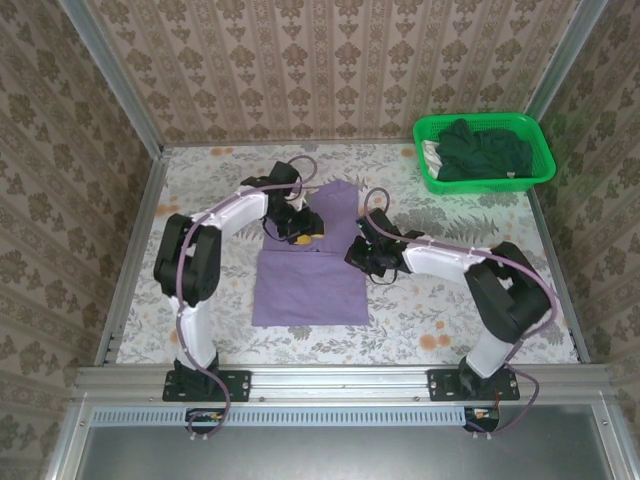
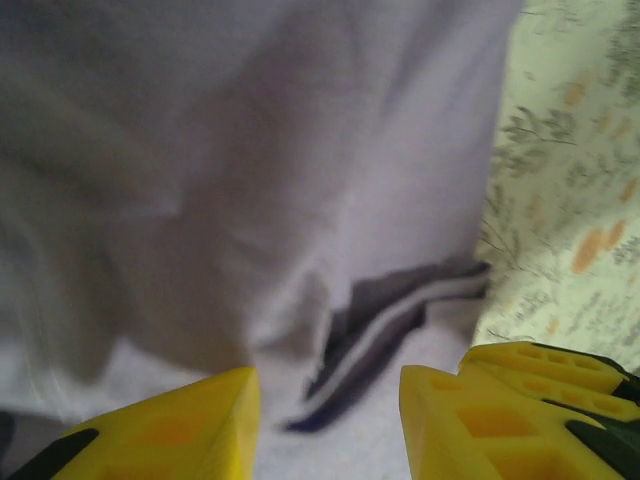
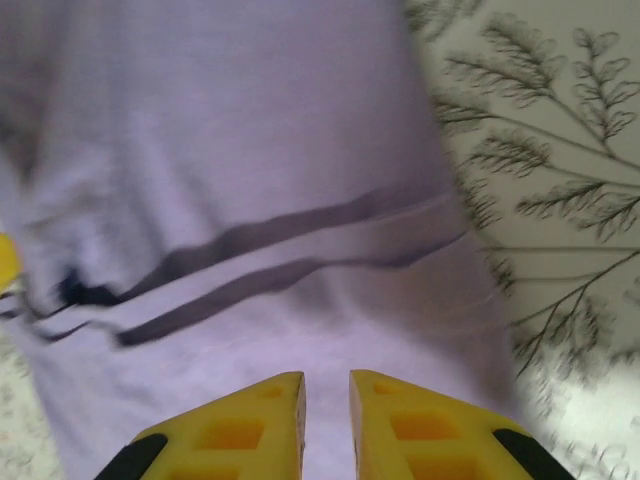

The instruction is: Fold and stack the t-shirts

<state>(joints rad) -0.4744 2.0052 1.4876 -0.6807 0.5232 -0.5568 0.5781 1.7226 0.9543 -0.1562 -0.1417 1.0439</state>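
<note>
Left of centre in the top view, the left gripper [image 1: 297, 225] sits over the upper part of the purple shirt [image 1: 310, 285], its fingers [image 2: 180, 420] apart with cloth showing between them. The shirt lies mid-frame on the table [image 1: 450, 310]. At its right edge, the right gripper [image 1: 362, 252] has its fingers [image 3: 250, 420] nearly together; whether they pinch cloth I cannot tell. At upper right, green shirts [image 1: 485, 150] lie in a basket [image 1: 470, 119].

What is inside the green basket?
A heap of dark green shirts lies in the basket, with a bit of white cloth at its left end. Anything under the heap is covered.
</note>
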